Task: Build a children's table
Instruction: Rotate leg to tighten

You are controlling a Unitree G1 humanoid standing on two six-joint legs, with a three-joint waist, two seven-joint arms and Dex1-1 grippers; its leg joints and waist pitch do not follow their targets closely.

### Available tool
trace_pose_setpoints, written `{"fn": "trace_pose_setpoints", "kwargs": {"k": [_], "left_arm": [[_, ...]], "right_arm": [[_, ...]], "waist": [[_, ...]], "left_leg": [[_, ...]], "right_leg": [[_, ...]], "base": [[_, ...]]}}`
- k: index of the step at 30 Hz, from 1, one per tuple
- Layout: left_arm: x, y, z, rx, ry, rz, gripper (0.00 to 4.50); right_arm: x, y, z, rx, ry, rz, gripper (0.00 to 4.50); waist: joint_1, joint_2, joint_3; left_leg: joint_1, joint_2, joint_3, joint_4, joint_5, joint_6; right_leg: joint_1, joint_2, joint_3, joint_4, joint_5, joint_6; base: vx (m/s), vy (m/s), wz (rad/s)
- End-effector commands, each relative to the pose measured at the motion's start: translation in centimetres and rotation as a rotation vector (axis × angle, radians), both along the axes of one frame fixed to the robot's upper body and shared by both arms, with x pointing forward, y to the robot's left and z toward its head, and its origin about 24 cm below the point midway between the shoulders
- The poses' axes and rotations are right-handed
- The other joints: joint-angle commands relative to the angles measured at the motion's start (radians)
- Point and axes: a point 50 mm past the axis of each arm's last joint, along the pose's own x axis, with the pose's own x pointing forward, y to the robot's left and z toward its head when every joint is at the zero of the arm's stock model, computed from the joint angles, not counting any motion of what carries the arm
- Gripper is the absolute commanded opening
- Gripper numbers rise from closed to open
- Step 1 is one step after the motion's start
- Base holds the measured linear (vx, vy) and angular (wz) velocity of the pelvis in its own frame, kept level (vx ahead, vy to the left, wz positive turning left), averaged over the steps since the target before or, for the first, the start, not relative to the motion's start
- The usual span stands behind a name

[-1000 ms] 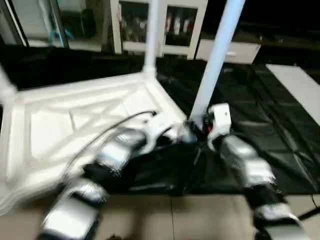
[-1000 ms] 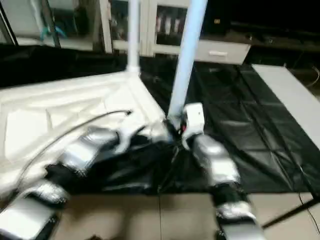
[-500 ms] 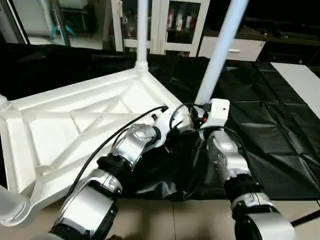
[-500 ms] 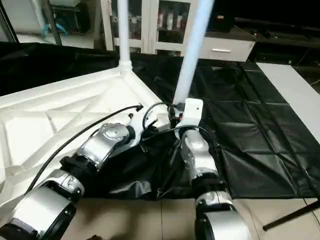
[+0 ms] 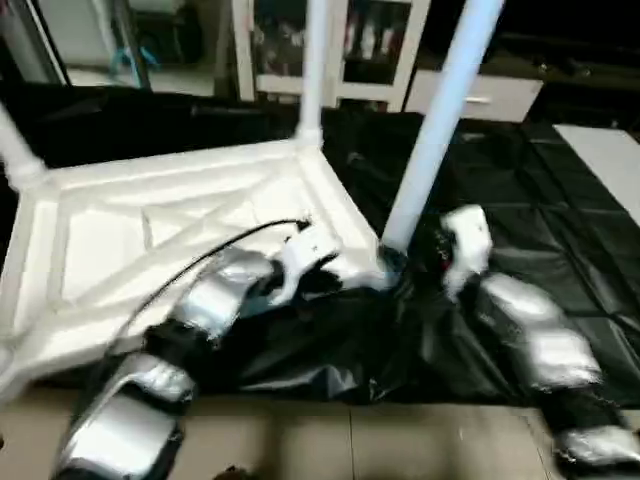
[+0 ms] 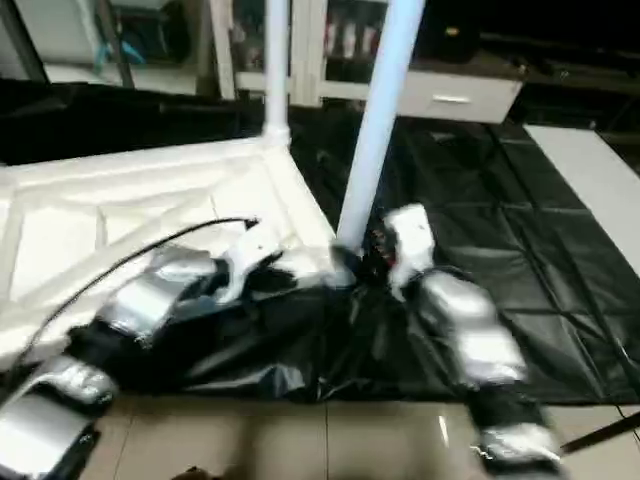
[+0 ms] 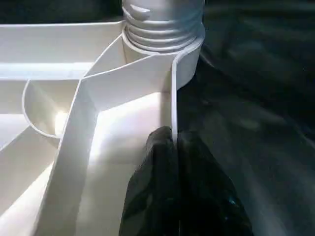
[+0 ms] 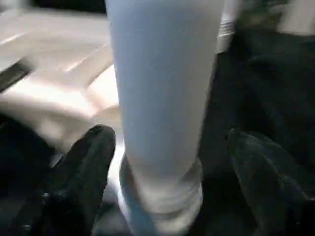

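The children's table [image 5: 150, 240] lies upside down on a black sheet [image 5: 540, 215] spread over a raised work table, ribbed underside facing up. Three white legs stand in corner sockets: one at the far corner [image 5: 315, 70], one at the near right corner [image 5: 440, 120], leaning slightly to the right, and one at the left corner [image 5: 15, 150], cut off by the frame edge.

Left claw [image 7: 177, 147]: clenched on the rim wall of the table top, just beside the near right corner socket. In the left wrist view its two black fingers [image 7: 157, 191] sit one on each side of the thin white wall, pressed against it. The threaded collar of the leg base [image 7: 162, 24] rises from the round socket just beyond the fingertips.

Right claw [image 8: 167, 147]: released, jaws spread wide around the base of the near right leg [image 8: 162, 98]. In the right wrist view one finger [image 8: 83, 172] stands on each side of the tube, with a visible gap between pad and tube on both sides; neither touches it.

From the head camera, both silver forearms converge on that same corner, left claw [image 5: 330, 271] at the rim, right claw [image 5: 425, 255] beside the leg's foot.

Background: a white cabinet with glass doors [image 5: 345, 45] stands beyond the sheet. Tan floor tiles [image 5: 350, 445] show at the near edge.
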Motion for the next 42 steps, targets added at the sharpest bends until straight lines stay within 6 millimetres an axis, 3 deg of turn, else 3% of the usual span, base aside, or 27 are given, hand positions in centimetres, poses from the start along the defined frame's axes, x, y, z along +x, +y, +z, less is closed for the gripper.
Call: {"fn": "trace_pose_setpoints", "kwargs": {"k": [1, 2, 5, 9, 10, 12, 15, 16, 22, 42], "left_arm": [[-1.2, -0.3, -0.9, 0.023, 0.079, -0.102, 0.0], [-2.0, 0.3, -1.0, 0.039, 0.119, -0.158, 0.0], [-3.0, 0.9, -0.9, 0.049, 0.17, -0.241, 0.0], [-3.4, 1.0, -1.1, 0.056, 0.189, -0.252, 0.0], [-3.5, 1.0, -1.1, 0.06, 0.194, -0.254, 0.0], [-3.7, 1.1, -1.1, 0.064, 0.199, -0.261, 0.0], [-3.9, 1.1, -1.0, 0.065, 0.204, -0.265, 0.0], [-4.0, 1.2, -1.0, 0.065, 0.206, -0.265, 0.0], [-4.1, 1.4, -0.9, 0.075, 0.208, -0.264, 0.0], [-4.3, 1.4, -0.9, 0.084, 0.214, -0.264, 0.0]], "right_arm": [[-1.0, 0.5, 0.3, -0.007, 0.022, 0.151, 4.15], [-2.3, 0.0, 0.1, -0.049, 0.069, 0.284, 4.23], [-3.5, -0.3, 0.0, -0.066, 0.139, 0.414, 4.46], [-3.2, 0.3, 0.0, -0.096, 0.124, 0.446, 4.46], [-3.1, 0.7, 0.0, -0.104, 0.116, 0.462, 4.46], [-3.1, 1.2, 0.1, -0.103, 0.117, 0.496, 4.46], [-3.1, 1.4, 0.1, -0.12, 0.129, 0.532, 4.46], [-3.1, 1.4, 0.0, -0.132, 0.135, 0.542, 4.46], [-2.1, 1.7, -0.8, -0.182, 0.137, 0.536, 4.46], [-1.1, 1.7, -1.3, -0.198, 0.126, 0.563, 2.8]], "waist": [[0.003, 0.001, -0.062], [0.001, 0.008, -0.06], [0.002, 0.006, -0.06], [-0.001, 0.002, -0.056], [-0.001, -0.004, -0.056], [-0.001, -0.003, -0.057], [-0.003, -0.002, -0.057], [-0.001, -0.006, -0.06], [0.0, -0.004, -0.063], [0.001, -0.003, -0.066]], "left_leg": [[0.017, 0.044, -0.019, -0.075, -0.255, 0.037], [0.018, 0.046, -0.02, -0.078, -0.274, 0.034], [0.021, 0.047, -0.022, -0.079, -0.3, 0.023], [0.024, 0.047, -0.021, -0.081, -0.328, 0.002], [0.026, 0.048, -0.021, -0.08, -0.334, -0.003], [0.022, 0.048, -0.025, -0.083, -0.326, -0.006], [0.022, 0.047, -0.024, -0.082, -0.316, -0.005], [0.021, 0.047, -0.023, -0.08, -0.291, -0.001], [0.023, 0.044, -0.018, -0.074, -0.246, 0.013], [0.023, 0.043, -0.016, -0.069, -0.221, 0.025]], "right_leg": [[0.045, -0.05, 0.034, -0.066, -0.173, -0.225], [0.043, -0.052, 0.035, -0.069, -0.201, -0.225], [0.041, -0.053, 0.034, -0.071, -0.235, -0.225], [0.033, -0.055, 0.035, -0.078, -0.293, -0.222], [0.031, -0.056, 0.036, -0.078, -0.308, -0.219], [0.035, -0.058, 0.035, -0.077, -0.326, -0.206], [0.034, -0.055, 0.035, -0.076, -0.306, -0.205], [0.035, -0.055, 0.035, -0.071, -0.273, -0.213], [0.037, -0.053, 0.035, -0.064, -0.197, -0.24], [0.043, -0.05, 0.033, -0.057, -0.152, -0.262]], "base": [[0.0, 0.0, 0.0], [0.0, 0.0, 0.0], [0.0, 0.0, 0.0], [0.0, 0.0, 0.0], [0.0, 0.0, 0.0], [0.0, 0.0, 0.0], [0.0, 0.0, 0.0], [0.0, 0.0, 0.0], [0.0, 0.0, 0.0], [0.0, 0.0, 0.0]]}}
